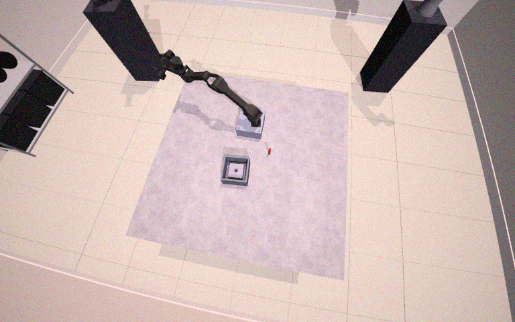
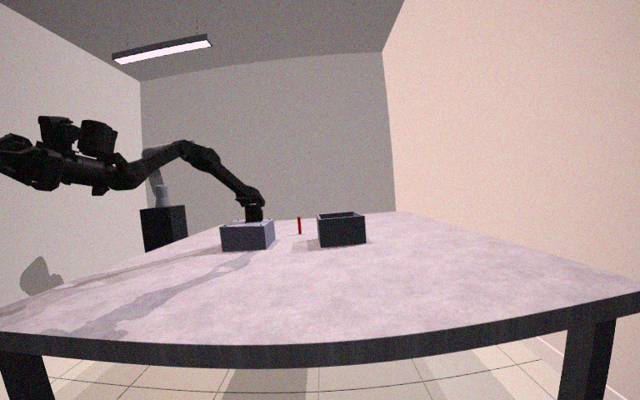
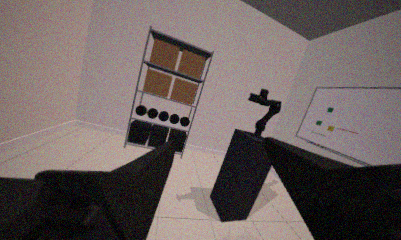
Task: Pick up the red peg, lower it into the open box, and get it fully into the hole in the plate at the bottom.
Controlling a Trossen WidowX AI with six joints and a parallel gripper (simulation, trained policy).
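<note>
The red peg point(image 1: 269, 151) point(image 2: 299, 225) stands upright on the table point(image 1: 292, 223) point(image 2: 387, 297), apart from the box. The open dark box point(image 1: 222, 175) point(image 2: 342, 230) stands beside it. In the top view a light plate point(image 1: 231, 175) with a small dark hole lies at its bottom, with no peg in it. My gripper point(image 1: 159, 66) point(image 3: 218, 143) is open and empty, high up and far from the peg and box. It points away from them. In the exterior view its fingers reach the left frame edge. The wrist view shows neither peg nor box.
My arm rises from a blue-grey base block point(image 1: 248, 133) point(image 2: 244, 238) on the table, near the peg. The wrist view shows a shelf point(image 3: 179, 78), a black pedestal point(image 3: 239, 175) carrying another arm, and a whiteboard point(image 3: 357, 120) in the background.
</note>
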